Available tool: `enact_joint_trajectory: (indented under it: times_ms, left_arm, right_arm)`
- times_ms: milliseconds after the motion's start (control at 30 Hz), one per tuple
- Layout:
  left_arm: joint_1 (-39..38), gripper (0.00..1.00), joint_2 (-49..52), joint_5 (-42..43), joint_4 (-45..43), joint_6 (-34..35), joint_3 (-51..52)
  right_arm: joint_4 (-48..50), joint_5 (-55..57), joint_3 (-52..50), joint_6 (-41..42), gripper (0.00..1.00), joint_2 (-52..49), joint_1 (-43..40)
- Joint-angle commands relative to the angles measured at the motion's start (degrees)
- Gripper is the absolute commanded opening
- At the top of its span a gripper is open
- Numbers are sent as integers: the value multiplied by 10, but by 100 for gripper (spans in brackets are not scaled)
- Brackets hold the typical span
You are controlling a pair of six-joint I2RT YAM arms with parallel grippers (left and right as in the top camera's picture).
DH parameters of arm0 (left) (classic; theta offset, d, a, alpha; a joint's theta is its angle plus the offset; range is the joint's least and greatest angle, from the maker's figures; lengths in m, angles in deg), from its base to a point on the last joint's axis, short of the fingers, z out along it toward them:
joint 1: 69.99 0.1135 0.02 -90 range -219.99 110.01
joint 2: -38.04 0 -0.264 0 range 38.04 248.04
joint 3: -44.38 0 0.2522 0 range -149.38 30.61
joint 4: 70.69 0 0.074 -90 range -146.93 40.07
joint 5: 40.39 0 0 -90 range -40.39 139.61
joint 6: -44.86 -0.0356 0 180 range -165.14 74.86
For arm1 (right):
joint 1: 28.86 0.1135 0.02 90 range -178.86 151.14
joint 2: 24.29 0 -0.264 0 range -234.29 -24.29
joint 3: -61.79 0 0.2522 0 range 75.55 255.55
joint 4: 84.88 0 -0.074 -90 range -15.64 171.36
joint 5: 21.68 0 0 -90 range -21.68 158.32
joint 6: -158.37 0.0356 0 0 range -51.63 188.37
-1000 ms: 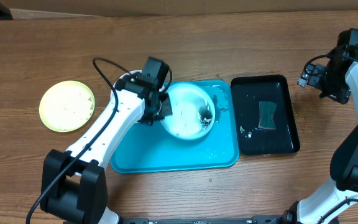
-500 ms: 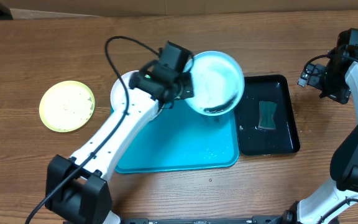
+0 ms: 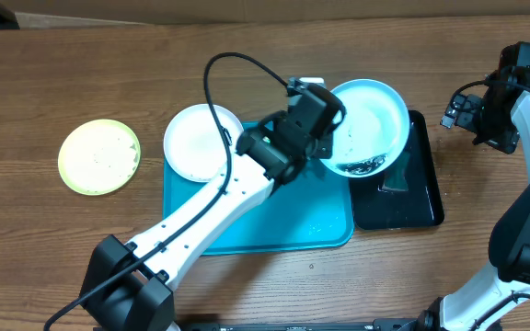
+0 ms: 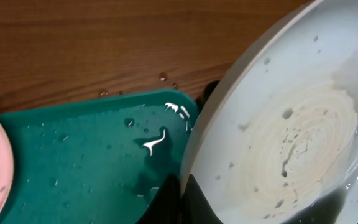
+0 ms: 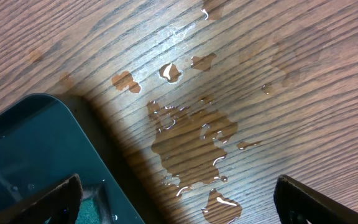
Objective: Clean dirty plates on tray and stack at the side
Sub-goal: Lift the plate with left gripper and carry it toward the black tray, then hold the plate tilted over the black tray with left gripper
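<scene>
**Pale-blue-rimmed plate (image 3: 368, 124) held tilted over black tray (image 3: 428, 198)**

The left gripper (image 3: 328, 147) is clamped on the plate's rim and holds it slanted above the black tray, with dark water pooled at its low edge. The white plate (image 3: 196, 142) lies on the upper-left corner of the turquoise tray (image 3: 274, 230). The yellow-green plate (image 3: 99, 156) sits on the table (image 3: 63, 74), well to the left. The right gripper (image 5: 179, 193) hangs spread wide over wet wood.

left gripper (image 3: 328, 153) | blue-rimmed plate (image 3: 372, 118) lifted off tray (image 3: 320, 222) (now over black tray (image 3: 423, 200))
</scene>
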Motion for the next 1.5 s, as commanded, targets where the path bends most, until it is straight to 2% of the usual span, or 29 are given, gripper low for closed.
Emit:
enact_joint_trajectory:
  times_ms: [0, 400, 1033, 1267, 1467]
  left_arm:
    - [-19, 4, 7, -51, -15, -9, -14]
    - [-48, 4, 22, -85, -41, -44, -14]
    - [-183, 4, 24, -329, -90, -230, -14]
    - [-230, 4, 24, -440, -107, -256, -14]
    - [-247, 4, 24, -475, -136, -295, -14]
  right_arm:
    - [2, 4, 4, 4, 100, 11, -1]
    - [2, 4, 4, 4, 100, 11, -1]
    - [2, 4, 4, 4, 100, 11, -1]
    - [2, 4, 4, 4, 100, 11, -1]
    - [2, 4, 4, 4, 100, 11, -1]
